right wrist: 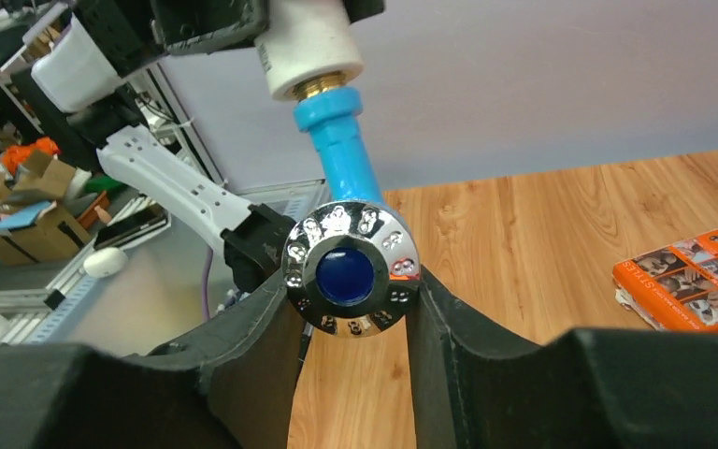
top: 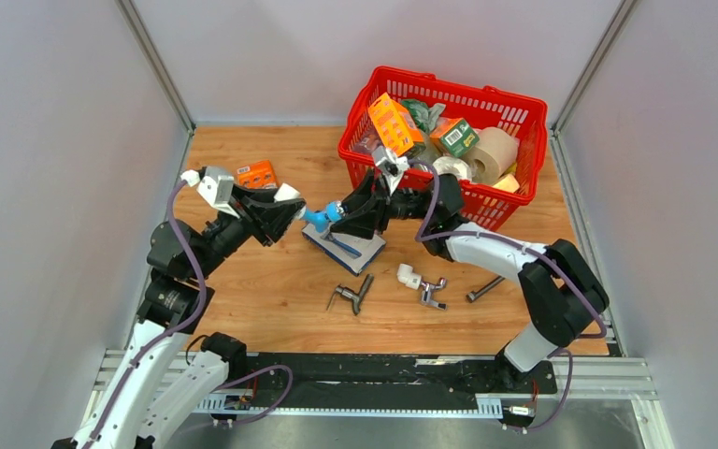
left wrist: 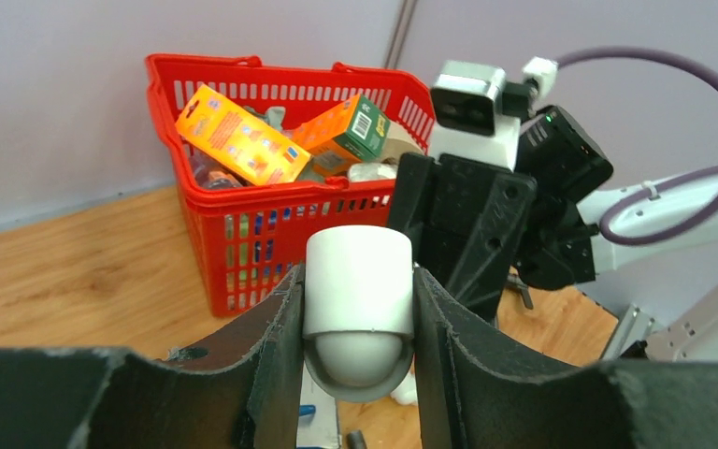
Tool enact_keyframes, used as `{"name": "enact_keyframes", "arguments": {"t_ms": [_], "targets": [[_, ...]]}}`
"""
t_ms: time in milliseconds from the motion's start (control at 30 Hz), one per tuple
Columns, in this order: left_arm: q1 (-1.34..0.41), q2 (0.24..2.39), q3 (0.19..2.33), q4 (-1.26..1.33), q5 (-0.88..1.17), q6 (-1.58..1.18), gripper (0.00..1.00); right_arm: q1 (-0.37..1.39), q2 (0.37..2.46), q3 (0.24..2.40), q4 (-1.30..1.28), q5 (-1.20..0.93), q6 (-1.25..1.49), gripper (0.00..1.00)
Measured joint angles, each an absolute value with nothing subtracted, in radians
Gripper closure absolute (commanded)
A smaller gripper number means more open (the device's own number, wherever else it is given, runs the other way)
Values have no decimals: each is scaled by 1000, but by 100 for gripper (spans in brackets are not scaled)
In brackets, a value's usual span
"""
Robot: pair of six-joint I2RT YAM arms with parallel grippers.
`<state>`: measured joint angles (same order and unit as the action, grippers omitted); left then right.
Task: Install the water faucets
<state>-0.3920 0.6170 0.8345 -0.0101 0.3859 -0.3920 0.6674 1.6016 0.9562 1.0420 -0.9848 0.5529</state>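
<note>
Right wrist view is showing me, nearest, the right gripper pinching the chrome-capped handle of the light-blue faucet; its blue body is running away into a brass-threaded white fitting; the left gripper is clamping that fitting between its jaws; how deep the thread is sitting I cannot quite tell; everything is hanging above the wooden table, just left of the red basket.

obstacle: red basket behind right pincer | passable: table near-left
</note>
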Motion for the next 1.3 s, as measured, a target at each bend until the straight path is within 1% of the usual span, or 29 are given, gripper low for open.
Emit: {"name": "enact_keyframes", "arguments": {"t_ms": [67, 167, 233, 333, 533, 600, 767, 900, 967, 1133, 1300], "targets": [[-392, 614, 825, -10, 402, -392, 100, 649, 1601, 956, 1028, -990, 586, 43], [-397, 609, 808, -9, 414, -413, 100, 624, 1576, 956, 907, -933, 522, 32], [-397, 609, 788, 3, 405, -435, 100, 620, 1537, 956, 790, -871, 434, 27], [-397, 609, 759, 36, 376, -491, 100, 620, 1464, 939, 681, -772, 311, 20], [-405, 609, 747, 41, 279, -623, 100, 640, 1310, 842, 641, -548, 73, 9], [-405, 609, 747, 38, 235, -663, 100, 668, 1264, 789, 653, -445, -30, 8], [-405, 611, 747, 6, 123, -762, 100, 750, 1202, 690, 684, -317, -224, 8], [-405, 621, 747, -9, 58, -828, 100, 886, 1184, 635, 762, -223, -398, 7], [-405, 631, 747, -12, 40, -852, 100, 960, 1184, 609, 812, -191, -482, 4], [-405, 662, 747, -19, 24, -905, 100, 1082, 1228, 605, 884, -128, -651, 2], [-405, 685, 747, -15, 48, -952, 100, 1111, 1353, 625, 972, -25, -791, 3]]}}
